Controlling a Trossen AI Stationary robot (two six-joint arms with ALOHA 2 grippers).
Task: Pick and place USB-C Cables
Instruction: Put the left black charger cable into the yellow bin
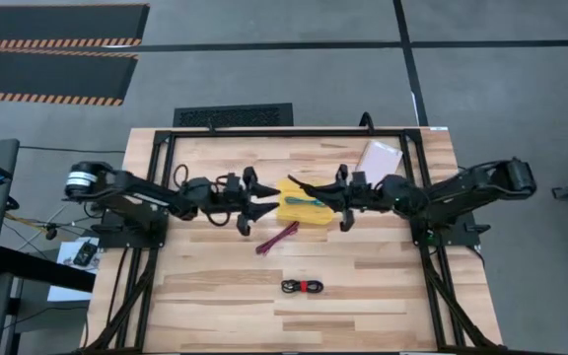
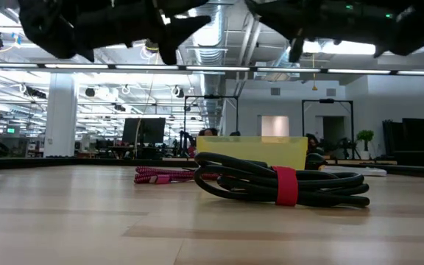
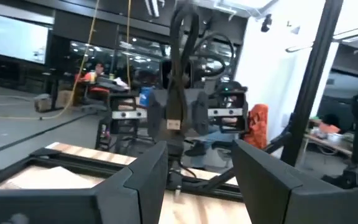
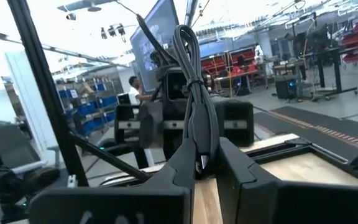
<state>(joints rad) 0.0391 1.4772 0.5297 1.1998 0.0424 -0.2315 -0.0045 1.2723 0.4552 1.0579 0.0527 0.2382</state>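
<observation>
Teal cable (image 1: 307, 201) in yellow tray (image 1: 292, 211). Right gripper (image 1: 316, 190) jaws clamp thin black cable (image 4: 194, 93) over tray; left gripper (image 1: 269, 205) jaws open, empty. Maroon cable (image 1: 277, 238), red-tied black bundle (image 1: 303, 286) left on desk (image 1: 383, 286).

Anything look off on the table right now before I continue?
Nothing spilled or damaged. Only oddity: the thin black cable is pinched doubled-over in the right claw, its loop jutting out, near the shallow yellow tray. Left claw is open opposite it.

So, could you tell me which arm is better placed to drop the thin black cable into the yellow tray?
The right. Its gripper is shut on the thin black cable above the yellow tray, while the left gripper waits open beside the tray.
</observation>
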